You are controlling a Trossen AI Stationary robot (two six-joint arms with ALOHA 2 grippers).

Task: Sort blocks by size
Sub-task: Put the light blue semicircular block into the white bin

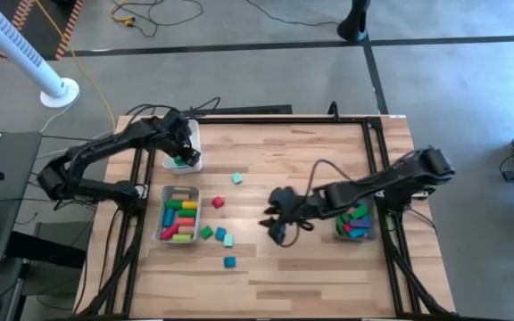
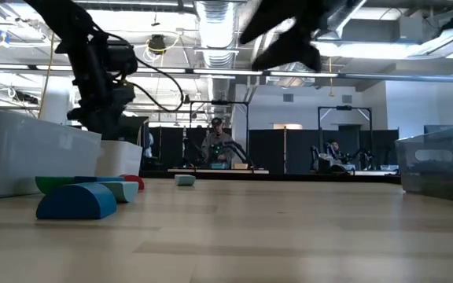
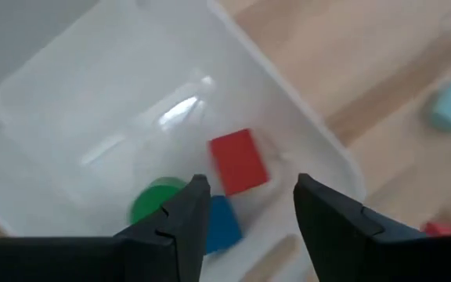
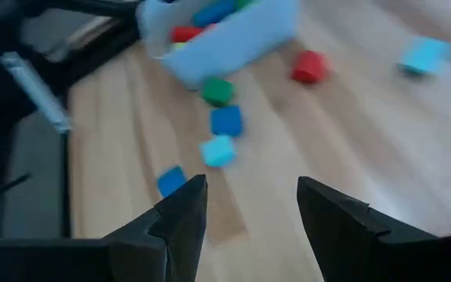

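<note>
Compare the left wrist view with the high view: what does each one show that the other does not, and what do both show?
Only the left wrist view shows a red block and a blue block inside the small clear bin, under the open jaws of the left gripper. Only the high view shows the right gripper above the table, the right bin and the long-block bin. Both show the green block in the small bin.

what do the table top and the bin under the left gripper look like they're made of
Table top: likely wood, pale planks with visible grain and seams, low sheen. Bin: probably plastic, milky and translucent, with glossy highlights on its floor and rounded moulded corners.
</note>
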